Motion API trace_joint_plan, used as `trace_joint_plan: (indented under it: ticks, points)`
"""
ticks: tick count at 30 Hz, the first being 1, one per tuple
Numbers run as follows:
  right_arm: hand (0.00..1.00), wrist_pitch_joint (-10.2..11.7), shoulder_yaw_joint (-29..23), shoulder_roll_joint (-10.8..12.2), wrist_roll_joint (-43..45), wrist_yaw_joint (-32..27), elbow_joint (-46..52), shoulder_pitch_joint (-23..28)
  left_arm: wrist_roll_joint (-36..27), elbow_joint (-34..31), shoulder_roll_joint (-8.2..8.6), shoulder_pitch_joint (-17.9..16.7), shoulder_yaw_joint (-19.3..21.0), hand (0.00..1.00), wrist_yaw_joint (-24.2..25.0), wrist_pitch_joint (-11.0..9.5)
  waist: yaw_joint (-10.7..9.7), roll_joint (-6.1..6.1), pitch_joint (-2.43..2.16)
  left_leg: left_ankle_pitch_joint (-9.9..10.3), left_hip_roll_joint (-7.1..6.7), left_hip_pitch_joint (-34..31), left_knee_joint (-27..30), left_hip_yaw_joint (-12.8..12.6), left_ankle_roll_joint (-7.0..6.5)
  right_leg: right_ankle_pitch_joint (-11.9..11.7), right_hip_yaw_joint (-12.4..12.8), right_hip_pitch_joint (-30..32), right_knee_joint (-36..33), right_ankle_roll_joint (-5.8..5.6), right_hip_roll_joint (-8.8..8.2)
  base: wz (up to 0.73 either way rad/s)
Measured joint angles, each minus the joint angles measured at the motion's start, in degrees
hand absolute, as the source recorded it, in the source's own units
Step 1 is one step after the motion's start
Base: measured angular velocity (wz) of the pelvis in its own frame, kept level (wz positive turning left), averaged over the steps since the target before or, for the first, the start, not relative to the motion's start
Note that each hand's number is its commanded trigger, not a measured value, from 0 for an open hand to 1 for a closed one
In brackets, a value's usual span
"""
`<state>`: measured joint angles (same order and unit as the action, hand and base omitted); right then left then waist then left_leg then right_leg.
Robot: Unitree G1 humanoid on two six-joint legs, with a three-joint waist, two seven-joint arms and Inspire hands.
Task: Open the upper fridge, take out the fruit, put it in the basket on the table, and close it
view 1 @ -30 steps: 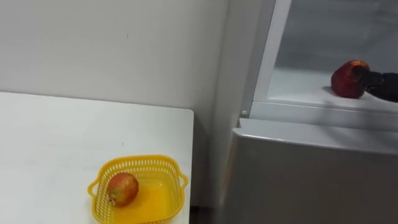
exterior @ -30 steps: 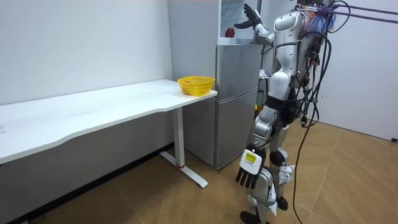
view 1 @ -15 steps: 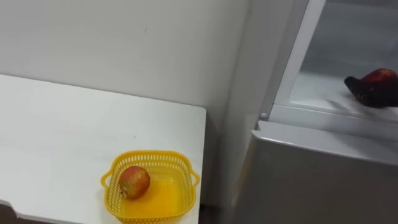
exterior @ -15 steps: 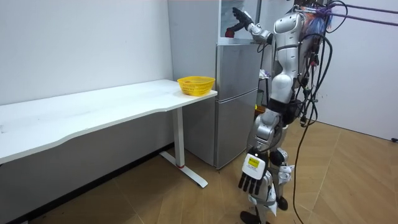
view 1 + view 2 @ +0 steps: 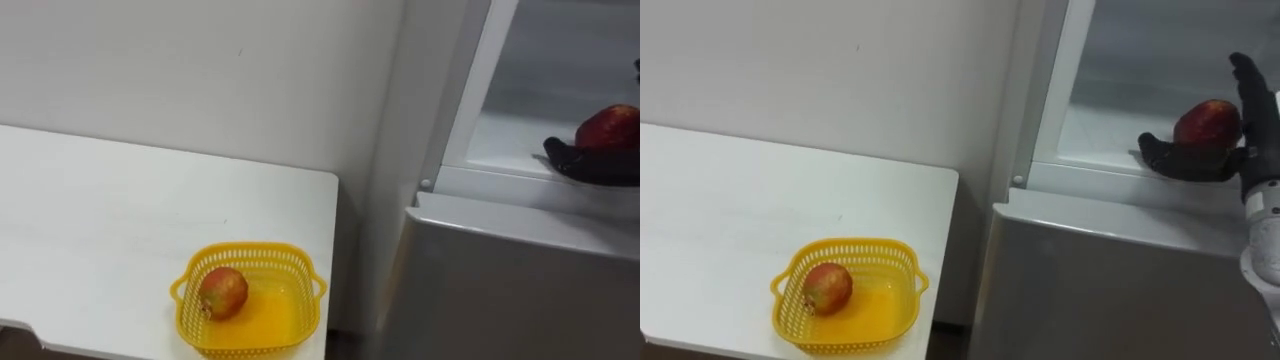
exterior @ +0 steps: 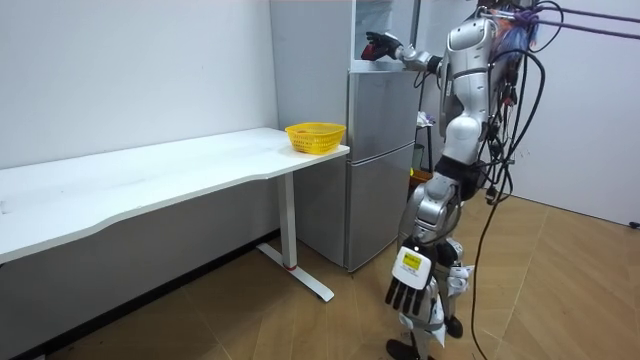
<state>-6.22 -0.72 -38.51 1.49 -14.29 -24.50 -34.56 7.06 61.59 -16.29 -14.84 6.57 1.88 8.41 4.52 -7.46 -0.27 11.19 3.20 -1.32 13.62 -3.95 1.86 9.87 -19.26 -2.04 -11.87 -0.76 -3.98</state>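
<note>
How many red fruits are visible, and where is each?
2. One red fruit lies in the yellow basket on the table; the other fruit is in the upper fridge, against the right hand. More may hide inside.

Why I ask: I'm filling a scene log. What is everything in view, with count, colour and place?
fridge apple: one, red, on the open upper compartment's floor
basket apple: one, red-yellow, inside the basket
basket: one, yellow, table corner nearest the fridge
table: one, white, against the wall
fridge: one, grey, right of the table
right hand: dark, open about the fridge apple
left hand: dark, hanging open by the leg
</note>
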Motion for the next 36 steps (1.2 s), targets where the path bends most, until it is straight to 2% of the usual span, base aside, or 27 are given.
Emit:
trace_joint_plan:
  ticks: [4,5,6,11,21,22,23,24,25,26,31,36]
  points:
    - [0.0,-0.2,0.03,0.0,-0.08,1.03,-2.08,-0.76,-0.03,-0.46,-0.06,0.04,0.0,0.0,-0.02,0.03,-0.26,-0.13,0.12,0.03,0.01,-0.2,-0.05,0.33,0.01,-0.01,-0.35,-0.02,-0.1,0.02,-0.01,0.05]
    - [0.0,-0.26,0.13,-0.01,-0.11,1.24,-3.16,-1.32,-0.03,-0.58,-0.1,-0.01,-0.01,0.0,-0.02,0.09,-0.23,-0.32,-0.01,0.03,0.0,-0.18,-0.03,0.33,0.01,-0.01,-0.36,-0.05,-0.08,0.02,-0.01,0.0]
    - [0.0,-0.27,0.27,-0.01,-0.11,1.24,-4.38,-1.89,-0.03,-0.6,-0.18,-0.01,-0.03,0.0,-0.01,0.31,-0.18,-0.18,0.09,0.02,-0.01,-0.19,-0.02,0.33,0.01,-0.01,-0.36,-0.07,-0.02,0.03,-0.01,0.0]
    - [0.0,-0.12,0.56,-0.1,-0.21,1.1,-6.64,-2.78,-0.08,-0.61,-0.25,-0.02,-0.07,0.0,0.0,0.91,-0.23,-0.32,-0.04,0.02,-0.03,-0.11,0.28,0.33,0.0,-0.03,-0.33,-0.15,0.06,0.06,0.02,0.0]
    - [0.0,0.14,1.33,-0.12,-1.74,1.46,-6.8,-2.79,-0.15,-0.55,-0.29,0.08,-1.23,0.0,-0.05,1.25,-0.51,0.39,0.07,0.02,0.01,-0.07,0.01,0.37,0.01,-0.04,-0.3,-0.11,-0.44,0.08,-0.01,0.0]
    - [0.04,0.17,1.33,-0.12,-1.84,2.01,-6.8,-2.79,-0.16,-0.55,-0.29,0.07,-1.22,0.0,-0.05,1.3,-0.56,0.39,0.07,0.02,0.01,-0.08,0.03,0.33,0.0,-0.04,-0.25,-0.08,-0.44,0.08,-0.01,0.0]
    - [0.19,0.16,1.34,-0.12,-2.02,2.56,-6.8,-2.79,-0.13,-0.44,-0.3,0.08,-1.2,0.0,-0.05,1.34,-0.59,0.37,0.06,0.02,0.01,-0.08,0.03,0.29,0.0,-0.04,-0.16,-0.07,-0.45,0.08,-0.01,0.0]
    - [0.61,0.16,1.38,-0.12,-2.11,3.02,-6.8,-2.79,-0.14,-0.18,-0.32,0.1,-1.18,0.0,-0.04,1.39,-0.68,0.32,0.03,0.02,0.0,-0.09,0.03,0.29,0.0,-0.04,-0.14,-0.06,-0.45,0.08,-0.01,0.0]
    - [0.87,0.16,1.39,-0.12,-2.16,3.29,-6.8,-2.79,-0.13,-0.04,-0.34,0.09,-1.17,0.0,-0.04,1.44,-0.74,0.28,0.0,0.02,0.0,-0.09,0.03,0.29,0.0,-0.04,-0.14,-0.06,-0.45,0.08,-0.01,0.0]
    - [1.0,0.14,1.39,-0.13,-2.28,3.71,-6.8,-2.79,-0.15,0.1,-0.35,0.05,-1.14,0.0,-0.03,1.54,-0.96,0.15,-0.09,0.02,0.0,-0.15,0.03,0.31,0.0,-0.04,-0.22,-0.04,-0.45,0.08,-0.01,0.0]
    - [1.0,-0.02,1.4,-0.67,-3.57,5.23,-7.76,-2.88,-0.27,0.27,-0.46,0.17,-1.02,0.0,0.0,1.64,-1.13,-0.45,-0.52,0.02,0.0,-0.2,0.04,0.32,0.0,-0.04,-0.27,-0.07,-0.25,0.07,0.02,0.0]
    - [1.0,-0.18,1.9,-0.83,-3.74,6.38,-10.87,-5.45,-0.42,0.26,-0.52,0.31,-1.02,0.0,-0.09,1.64,-1.16,-0.65,-0.51,0.02,0.0,-0.19,0.01,0.32,0.0,-0.04,-0.26,-0.09,-0.26,0.07,0.02,0.0]
